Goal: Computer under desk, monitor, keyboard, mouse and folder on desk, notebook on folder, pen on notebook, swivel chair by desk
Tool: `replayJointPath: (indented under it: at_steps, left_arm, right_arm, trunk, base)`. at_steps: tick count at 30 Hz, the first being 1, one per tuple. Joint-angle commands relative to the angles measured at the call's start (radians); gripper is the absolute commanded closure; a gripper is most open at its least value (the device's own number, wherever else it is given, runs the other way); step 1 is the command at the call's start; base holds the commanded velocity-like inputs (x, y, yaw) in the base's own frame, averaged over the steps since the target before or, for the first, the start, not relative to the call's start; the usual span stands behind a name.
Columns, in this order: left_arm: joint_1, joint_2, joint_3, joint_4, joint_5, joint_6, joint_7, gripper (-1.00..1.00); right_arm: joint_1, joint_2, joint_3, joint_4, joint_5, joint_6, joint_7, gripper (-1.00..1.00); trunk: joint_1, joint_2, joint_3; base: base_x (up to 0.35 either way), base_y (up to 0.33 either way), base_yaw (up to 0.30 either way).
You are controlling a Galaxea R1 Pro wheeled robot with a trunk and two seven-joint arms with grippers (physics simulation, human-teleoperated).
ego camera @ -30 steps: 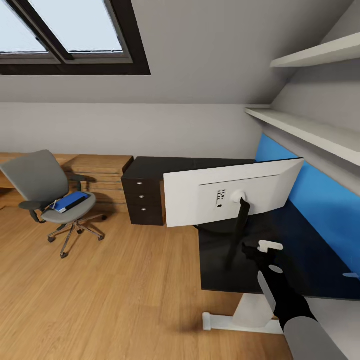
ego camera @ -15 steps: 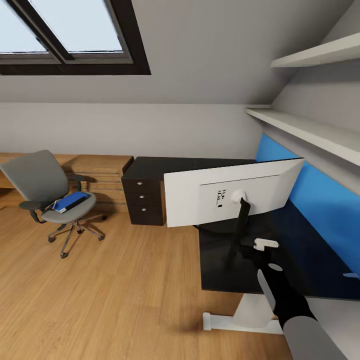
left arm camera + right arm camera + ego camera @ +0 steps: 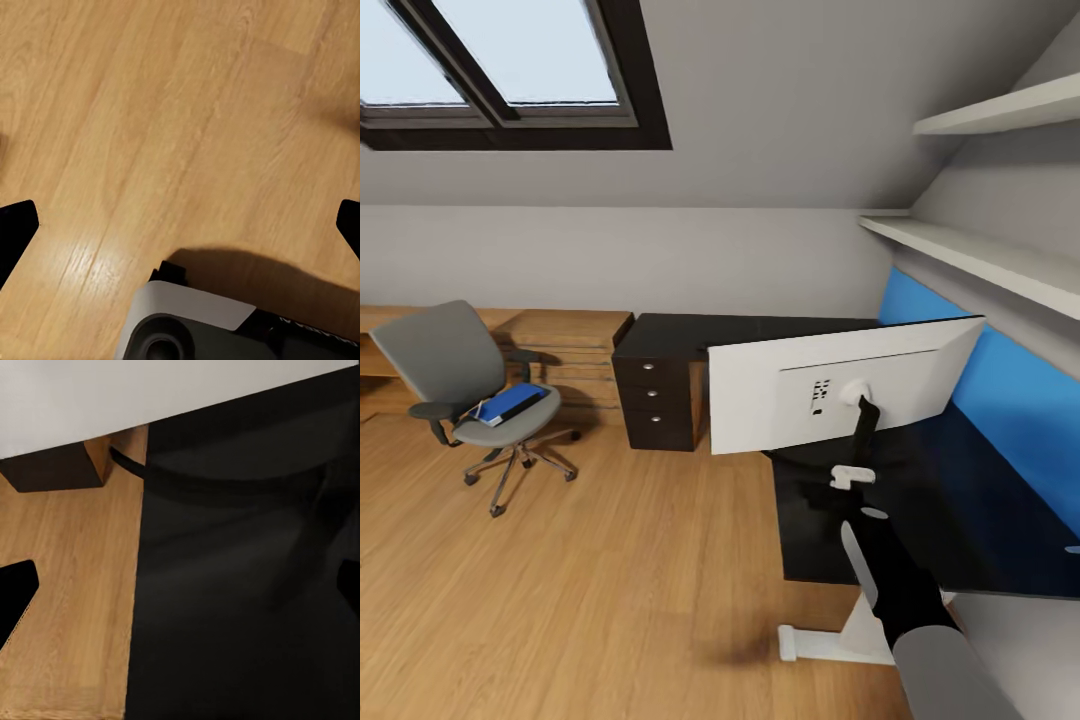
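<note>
The monitor (image 3: 800,398) stands on the black desk (image 3: 960,530) with its white back toward me, on a slim black stand (image 3: 863,430). My right gripper (image 3: 828,493) hovers low over the desk at the foot of that stand. In the right wrist view the right gripper (image 3: 180,592) is open, its fingers spread wide over the glossy desk top (image 3: 240,607), with the monitor's white lower edge (image 3: 150,397) beyond. The grey swivel chair (image 3: 450,365) stands on the floor far left, away from the desk, with the blue folder (image 3: 512,402) on its seat. My left gripper (image 3: 180,232) is open over bare floor.
The desk's black drawer unit (image 3: 652,400) sits between chair and monitor, with low wooden cabinets (image 3: 565,345) behind the chair. White shelves (image 3: 980,260) and a blue wall panel (image 3: 1010,400) line the right wall. The desk's white leg (image 3: 860,630) stands by my base. Open wooden floor (image 3: 590,580) lies left.
The head view has shifted, so everything sits slightly further right. My right gripper has moved left and forward, from beside the stand to its foot.
</note>
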Motion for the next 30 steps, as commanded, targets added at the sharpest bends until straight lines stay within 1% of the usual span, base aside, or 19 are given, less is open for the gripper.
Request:
replayJointPath:
  at_steps: [1,2,3,5,6,8,9,11,12,14,15,16,20,21,23,24,26,27,30]
  left_arm:
    - [-0.001,0.000,-0.003,0.000,0.002,-0.003,0.003,-1.00]
    - [-0.001,0.000,-0.003,0.000,0.002,-0.003,0.003,-1.00]
    - [-0.001,0.000,-0.003,0.000,0.002,-0.002,0.002,-1.00]
    - [-0.001,-0.001,-0.003,0.000,0.002,-0.003,0.002,-1.00]
    - [-0.001,-0.001,-0.003,0.000,0.002,-0.003,0.002,-1.00]
    - [-0.001,-0.001,-0.003,0.000,0.002,-0.003,0.002,-1.00]
    - [-0.001,-0.001,-0.003,0.000,0.002,-0.003,0.002,-1.00]
    - [-0.001,-0.001,-0.003,0.000,0.002,-0.002,0.002,-1.00]
    - [-0.001,0.000,-0.003,0.000,0.002,-0.002,0.002,-1.00]
    - [-0.001,0.000,-0.003,0.000,0.003,-0.002,0.002,-1.00]
    - [-0.001,0.000,-0.003,0.000,0.003,-0.002,0.002,-1.00]
    - [-0.001,0.001,-0.003,0.000,0.003,-0.002,0.002,-1.00]
    - [-0.001,0.001,-0.003,0.000,0.004,-0.002,0.002,-1.00]
    - [-0.001,0.001,-0.003,0.000,0.004,-0.002,0.002,-1.00]
    - [-0.001,0.001,-0.003,0.000,0.004,-0.002,0.002,-1.00]
    - [-0.001,0.001,-0.003,0.000,0.004,-0.002,0.002,-1.00]
    - [-0.001,0.001,-0.003,0.000,0.004,-0.003,0.002,-1.00]
    - [-0.001,0.001,-0.003,0.000,0.004,-0.002,0.002,-1.00]
    - [-0.001,0.001,-0.003,0.000,0.004,-0.003,0.002,-1.00]
  right_arm:
    - [-0.003,0.005,0.001,-0.011,-0.003,0.030,-0.003,-1.00]
    - [-0.007,0.011,0.003,-0.019,-0.003,0.056,-0.003,-1.00]
    - [-0.024,0.022,0.005,-0.033,-0.002,0.110,-0.006,-1.00]
    - [-0.050,0.032,0.007,-0.043,-0.002,0.164,-0.011,-1.00]
    - [-0.082,0.041,0.008,-0.057,-0.001,0.211,-0.019,-1.00]
    - [-0.110,0.050,0.009,-0.075,-0.002,0.249,-0.031,-1.00]
    - [-0.128,0.062,0.009,-0.092,-0.003,0.275,-0.047,-1.00]
    - [-0.141,0.075,0.010,-0.104,-0.003,0.294,-0.066,-1.00]
    - [-0.152,0.090,0.010,-0.109,-0.003,0.307,-0.087,-1.00]
    - [-0.167,0.105,0.012,-0.106,-0.003,0.318,-0.110,-1.00]
    - [-0.195,0.116,0.015,-0.093,-0.003,0.329,-0.134,-1.00]
    - [-0.214,0.120,0.016,-0.084,-0.003,0.337,-0.145,-1.00]
    - [-0.318,0.120,0.021,-0.034,-0.004,0.380,-0.182,-1.00]
    - [-0.379,0.120,0.022,-0.002,-0.005,0.406,-0.192,-1.00]
    - [-0.440,0.120,0.022,0.032,-0.005,0.429,-0.199,-1.00]
    - [-0.496,0.120,0.023,0.062,-0.006,0.445,-0.204,-1.00]
    - [-0.545,0.120,0.023,0.085,-0.006,0.456,-0.207,-1.00]
    - [-0.583,0.120,0.024,0.098,-0.007,0.464,-0.209,-1.00]
    - [-0.630,0.120,0.027,0.110,-0.007,0.472,-0.212,-1.00]
  trunk:
    - [0.001,-0.002,-0.002]
    - [0.001,-0.002,-0.002]
    - [0.001,-0.002,-0.002]
    - [0.001,-0.002,-0.002]
    - [0.001,-0.002,-0.002]
    - [0.001,-0.002,-0.002]
    - [0.001,-0.002,-0.002]
    - [0.001,-0.002,-0.002]
    - [0.001,-0.002,-0.002]
    - [0.001,-0.002,-0.002]
    - [0.001,-0.002,-0.002]
    - [0.001,-0.002,-0.002]
    - [0.001,-0.002,-0.002]
    - [0.001,-0.002,-0.002]
    - [0.001,-0.002,-0.002]
    - [0.001,-0.002,-0.002]
    - [0.001,-0.002,-0.002]
    - [0.001,-0.002,-0.002]
    - [0.001,-0.002,-0.002]
  base:
    - [0.000,0.035,0.000]
    - [0.000,0.028,0.000]
    - [0.000,0.018,0.000]
    - [0.000,0.013,0.000]
    - [0.000,0.007,0.000]
    - [0.000,0.005,0.000]
    - [0.000,0.003,0.000]
    - [0.000,0.002,0.000]
    - [0.000,0.001,0.000]
    - [0.000,0.000,0.000]
    - [0.000,0.000,0.000]
    - [0.000,0.000,0.000]
    - [0.000,0.000,0.000]
    - [0.000,0.000,0.000]
    - [0.000,0.000,0.000]
    - [0.000,0.000,0.000]
    - [0.000,0.000,0.000]
    - [0.000,0.000,0.000]
    - [0.000,0.000,0.000]
